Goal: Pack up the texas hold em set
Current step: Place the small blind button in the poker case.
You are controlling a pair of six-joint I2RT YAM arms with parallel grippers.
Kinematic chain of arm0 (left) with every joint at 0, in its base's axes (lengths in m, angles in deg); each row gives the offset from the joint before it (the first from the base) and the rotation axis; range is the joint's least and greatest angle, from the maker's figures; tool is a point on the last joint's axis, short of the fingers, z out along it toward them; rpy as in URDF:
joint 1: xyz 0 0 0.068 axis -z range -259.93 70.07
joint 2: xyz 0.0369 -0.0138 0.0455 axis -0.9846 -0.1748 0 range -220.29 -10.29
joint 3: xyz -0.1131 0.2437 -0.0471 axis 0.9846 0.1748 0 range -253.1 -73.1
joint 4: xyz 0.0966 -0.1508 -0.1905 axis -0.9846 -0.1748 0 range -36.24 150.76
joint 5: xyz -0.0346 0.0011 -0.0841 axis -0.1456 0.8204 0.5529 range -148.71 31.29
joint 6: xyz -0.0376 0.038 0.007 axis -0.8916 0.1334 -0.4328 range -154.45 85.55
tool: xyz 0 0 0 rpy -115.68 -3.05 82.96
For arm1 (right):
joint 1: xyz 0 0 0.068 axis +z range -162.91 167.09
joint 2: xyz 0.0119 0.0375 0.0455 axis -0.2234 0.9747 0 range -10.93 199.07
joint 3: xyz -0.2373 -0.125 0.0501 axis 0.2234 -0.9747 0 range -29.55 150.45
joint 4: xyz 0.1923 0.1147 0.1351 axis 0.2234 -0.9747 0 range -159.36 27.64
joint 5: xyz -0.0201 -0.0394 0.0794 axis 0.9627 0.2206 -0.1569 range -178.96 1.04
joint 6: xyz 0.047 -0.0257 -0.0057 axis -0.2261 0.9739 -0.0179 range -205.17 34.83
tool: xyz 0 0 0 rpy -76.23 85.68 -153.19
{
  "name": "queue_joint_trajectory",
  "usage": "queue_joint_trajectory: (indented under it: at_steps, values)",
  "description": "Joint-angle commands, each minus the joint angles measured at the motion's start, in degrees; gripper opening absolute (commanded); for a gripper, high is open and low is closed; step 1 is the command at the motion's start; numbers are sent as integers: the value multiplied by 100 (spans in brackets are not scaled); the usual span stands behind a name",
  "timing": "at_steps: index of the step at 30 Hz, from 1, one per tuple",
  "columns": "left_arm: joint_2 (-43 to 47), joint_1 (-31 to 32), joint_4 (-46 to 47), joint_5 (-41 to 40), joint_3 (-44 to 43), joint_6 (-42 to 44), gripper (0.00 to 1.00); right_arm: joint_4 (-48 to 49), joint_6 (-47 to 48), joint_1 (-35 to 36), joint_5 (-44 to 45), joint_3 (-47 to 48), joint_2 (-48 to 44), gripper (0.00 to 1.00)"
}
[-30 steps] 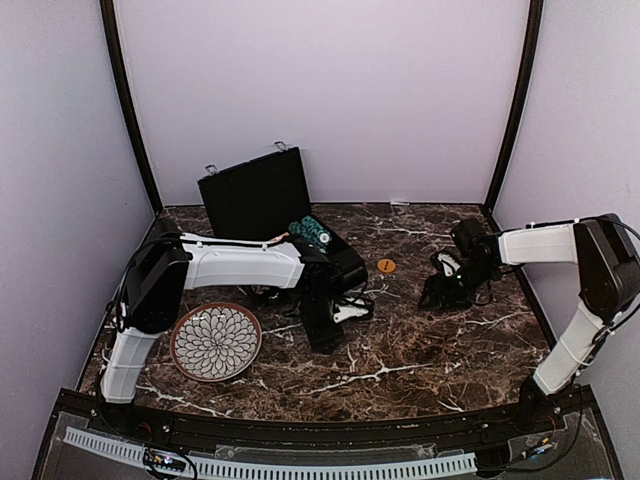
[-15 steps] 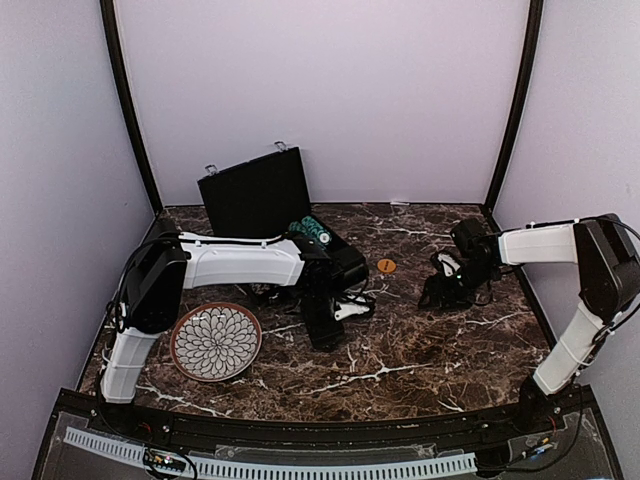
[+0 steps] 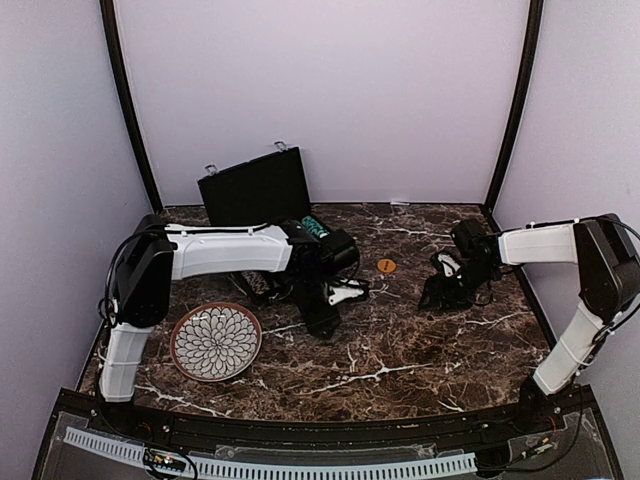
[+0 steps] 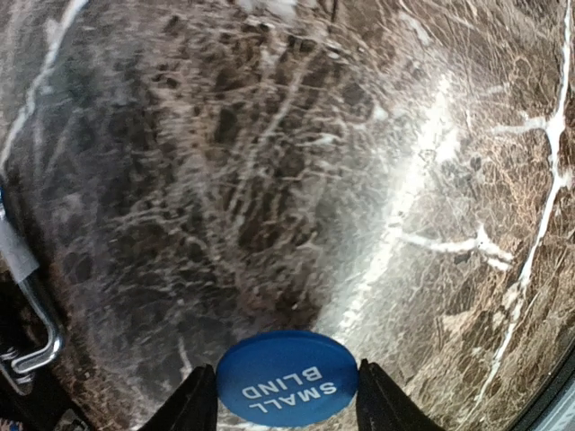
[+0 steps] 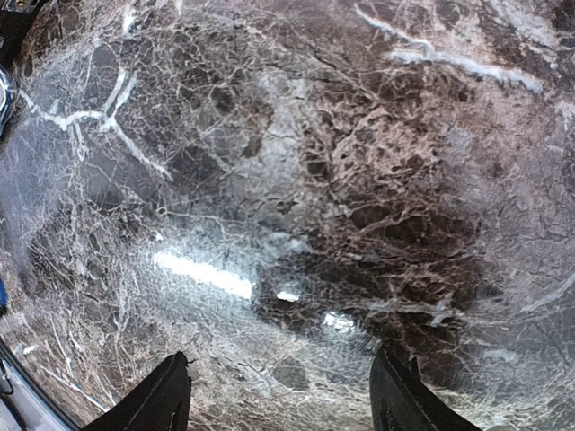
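Black hard briefcase with silver latches: open at 11 o'clock on the brown marble table, lid standing upright. A row of teal-and-white striped poker chips shows in its base at the 4 o'clock corner; most of the rest of the tray is hidden by the left arm. Round blue plastic button: clamped between the left fingers, held at 5 o'clock of the case, not yet packed; its white lettering reads "SMALL BLIND". Round orange button: loose on the table at 3 o'clock of the case, its marking too small to read. Right fingers: spread apart, grasping nothing, over bare table at the 3 o'clock side. Judged status: partly packed, with both buttons to stow and the lid to shut and latch. No other writing is legible.
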Motion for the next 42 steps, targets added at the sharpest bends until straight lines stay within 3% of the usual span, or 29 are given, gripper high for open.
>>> queue_joint_trajectory:
  at_steps: [1, 12, 20, 26, 33, 42]
  values:
    - [695, -358, 31, 256, -56, -75, 53, -56, 65, 28, -9, 63, -16, 69]
    - [1074, -1415, 542, 176, -8, -169, 53, -98, 84, 29, -23, 167, 11, 69]
    - [675, -2360, 918, 14, -380, -231, 53, -134, 101, 28, -22, 252, 64, 69]
    - [-26, -2591, 1022, 68, -987, -179, 53, -144, 93, 33, -33, 320, 130, 70]
    - [-829, -2636, 1011, -397, -1755, -144, 54, -148, 92, 39, -40, 358, 196, 70]
    - [-1008, -2692, 968, -672, -2199, -157, 54, -142, 86, 37, -25, 339, 245, 70]
